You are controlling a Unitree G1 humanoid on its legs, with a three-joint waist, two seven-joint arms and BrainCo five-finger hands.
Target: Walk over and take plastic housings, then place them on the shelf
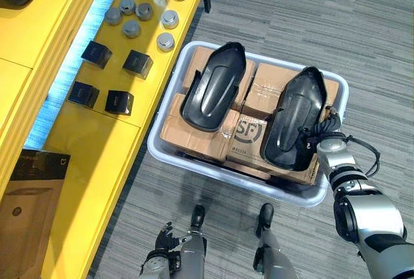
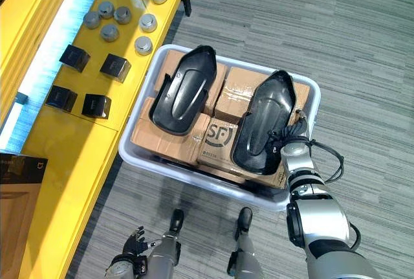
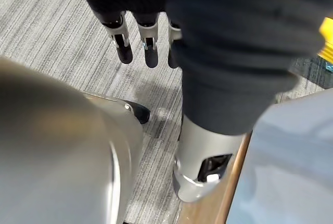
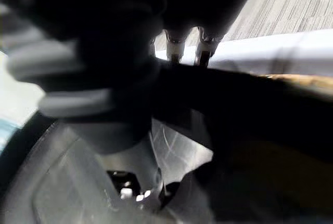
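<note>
Two black plastic housings lie hollow side up on cardboard boxes inside a pale bin. The left housing lies free. My right hand is at the near right edge of the right housing. In the right wrist view its fingers reach past the dark rim and the thumb sits on the near side, closing on the rim. The housing rests on the boxes. My left hand hangs low near the floor, its fingers straight and holding nothing.
A yellow shelf runs along the left of the bin. It carries small black boxes and several grey round caps. A brown carton stands at its near end. Grey carpet spreads to the right.
</note>
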